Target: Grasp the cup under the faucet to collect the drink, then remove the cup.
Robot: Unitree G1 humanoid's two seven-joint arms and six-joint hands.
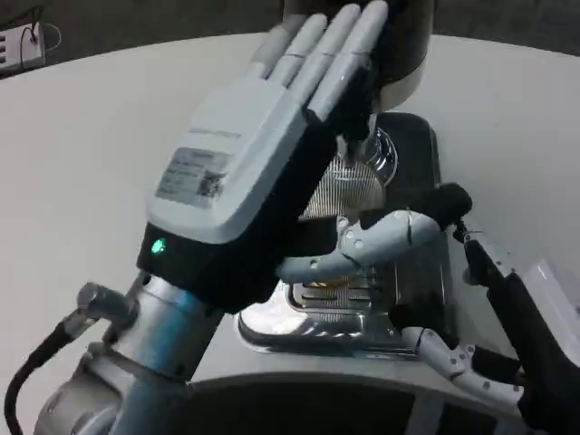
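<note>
Head view, single frame. Left hand (258, 154) is reaching forward over the drip tray (362, 299), palm down, white back facing up, a label and a small green light showing on it. Its fingers (317, 50) are lying straight and close together, pointing toward the dark round body of the drink dispenser (403, 45) at the top edge. The thumb (381, 237) is sticking out sideways to the right, black tip over the tray's right rim. Nothing is sitting in this hand; it is spread flat and gripping nothing.

Silver left forearm (127, 372) is filling the lower left, with a black cable (32, 381) running beside the wrist.

Right hand (507, 344) is sitting low at the lower right corner, partly cut off by the frame edge. One white finger (453, 362) is lying near the tray's front right corner. That hand is spread.

Drip tray is resting on the white tabletop (100, 145), its slotted metal grille shiny and reflecting light. A small shiny part (376, 154) is showing just beyond the left fingers, under the dispenser; it is the faucet, with the ribbed cup sitting under it.

A white object (18, 45) is lying beyond the far left edge of the tabletop.
</note>
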